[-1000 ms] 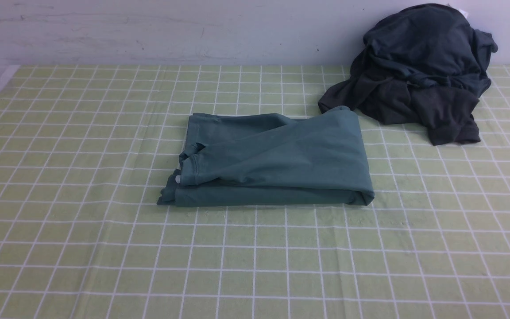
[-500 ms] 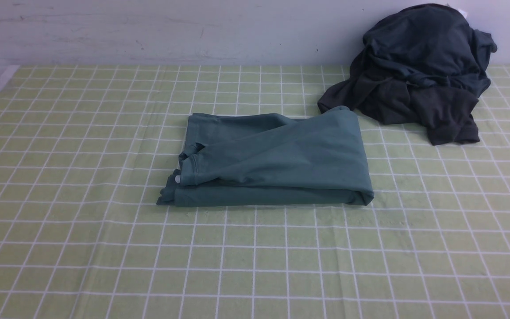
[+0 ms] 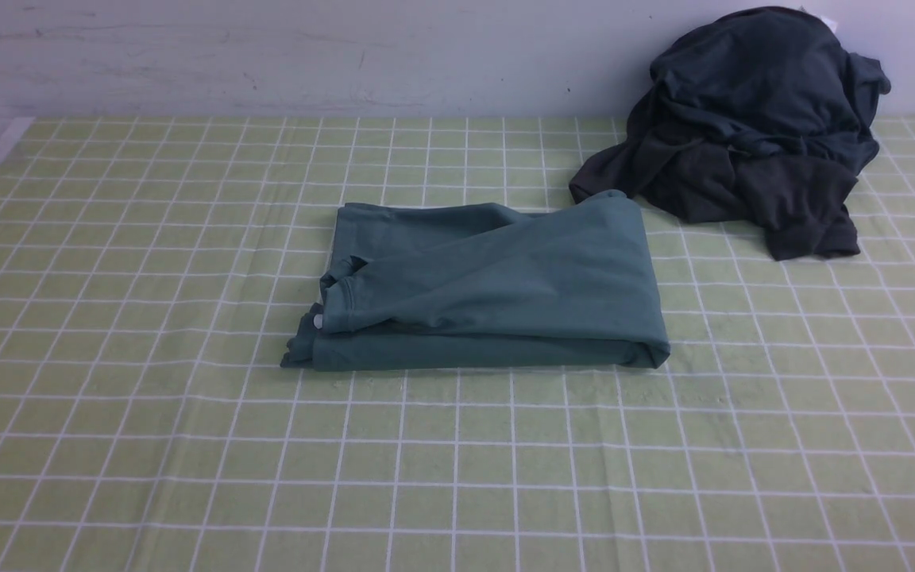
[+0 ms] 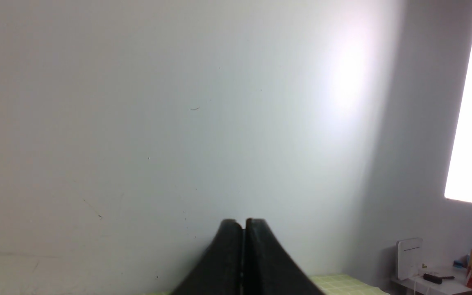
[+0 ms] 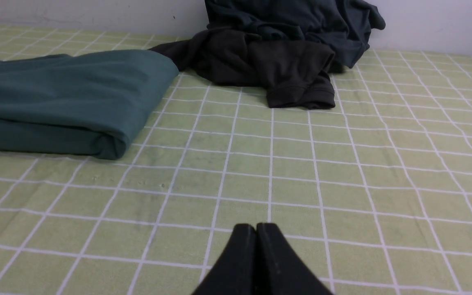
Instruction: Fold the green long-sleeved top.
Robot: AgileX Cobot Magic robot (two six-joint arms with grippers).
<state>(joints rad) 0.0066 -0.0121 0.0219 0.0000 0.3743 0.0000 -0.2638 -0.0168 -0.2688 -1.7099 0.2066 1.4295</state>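
A surface (image 3: pixel 108 445) covered in a pale green checked cloth filled the front view, with a plain wall behind it. Neither arm showed there. In the left wrist view, the left end effector (image 4: pixel 243 223) had its jaws pressed together on nothing and pointed at the bare wall, away from the work. Near the middle of the surface lay the green long-sleeved top (image 3: pixel 489 286), folded into a compact, thick rectangle, with a cuffed sleeve end lying across its left side and a rounded fold along its right edge. Far right, against the wall, sat a heap of dark garments (image 3: pixel 751 119), one corner just beside the top's far right corner. The right end effector (image 5: pixel 256 228) was likewise closed and empty, low over bare cloth to the near right. The folding looked essentially finished, with little or nothing left.
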